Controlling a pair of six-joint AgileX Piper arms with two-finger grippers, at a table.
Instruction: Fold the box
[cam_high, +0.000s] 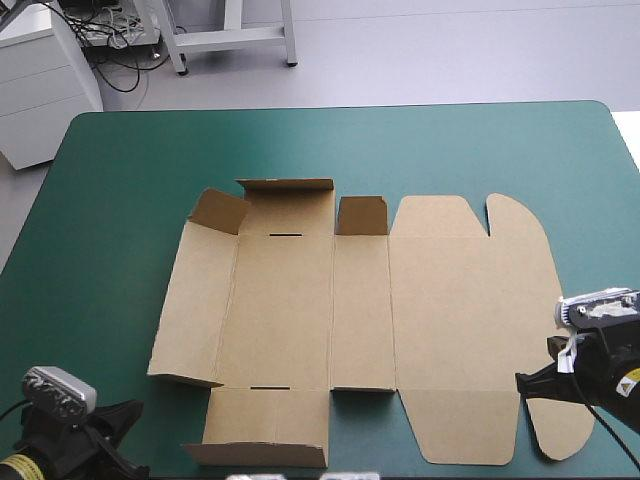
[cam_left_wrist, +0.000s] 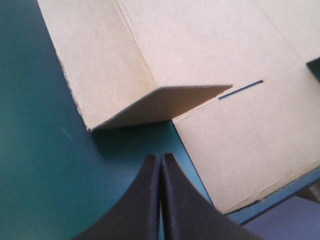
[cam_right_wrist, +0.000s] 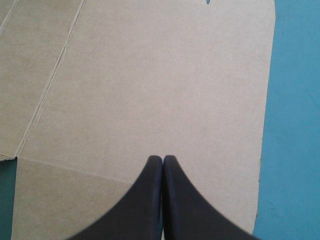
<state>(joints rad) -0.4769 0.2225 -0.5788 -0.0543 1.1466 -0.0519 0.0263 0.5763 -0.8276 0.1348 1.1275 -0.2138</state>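
Note:
The brown box (cam_high: 300, 300) lies spread out in the middle of the table as a cut sheet. Its left wall panel (cam_high: 195, 300) and several small flaps at the far side (cam_high: 285, 185) are tilted up. The wide lid panel (cam_high: 460, 310) with rounded ears lies flat on the right. My left gripper (cam_high: 132, 410) is shut off the box's near left corner, and its tips (cam_left_wrist: 162, 157) point at a raised corner flap (cam_left_wrist: 165, 102). My right gripper (cam_high: 520, 385) is shut, and its tips (cam_right_wrist: 163, 159) hover over the lid panel (cam_right_wrist: 150, 90) near its right edge.
The teal-green cover (cam_high: 120, 200) shows in a broad band around the box on the left, far and right sides. The table's near edge (cam_left_wrist: 280, 197) runs close by the box's near flap (cam_left_wrist: 250, 145).

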